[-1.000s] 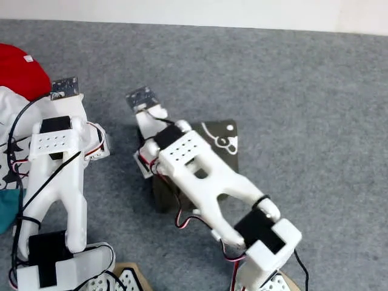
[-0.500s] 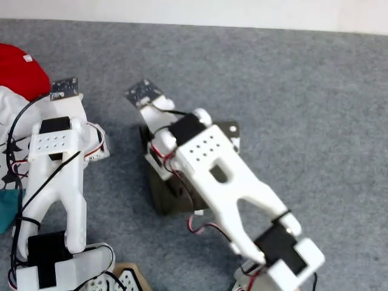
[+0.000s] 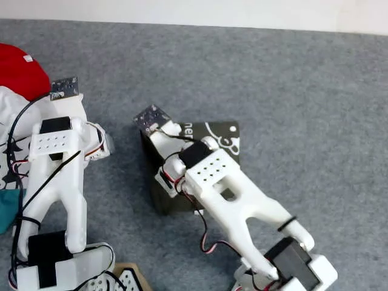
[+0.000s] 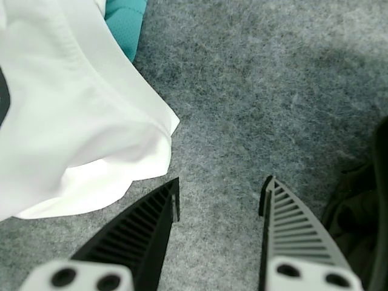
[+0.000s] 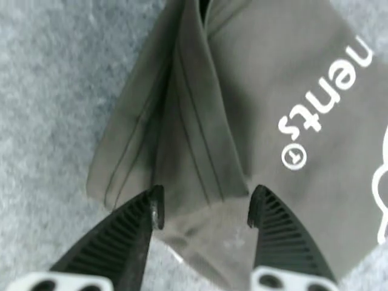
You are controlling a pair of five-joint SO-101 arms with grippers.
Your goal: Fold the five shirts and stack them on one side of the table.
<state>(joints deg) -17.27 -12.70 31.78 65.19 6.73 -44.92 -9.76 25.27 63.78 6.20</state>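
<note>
both spread empty, left tool unmoved, right tool retreated over dark shirt

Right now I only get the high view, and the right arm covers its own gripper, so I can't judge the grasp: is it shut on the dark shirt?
Observer: No. In the right wrist view the right gripper is open, its jaws standing either side of a folded pleat at the edge of the dark shirt.
Operator: Does the left gripper hold anything?
Observer: Nothing. The left gripper is open over the bare grey table.
Operator: What lies near it?
Observer: The hem of the white shirt lies just beside one jaw, with a teal cloth beyond it.
</note>
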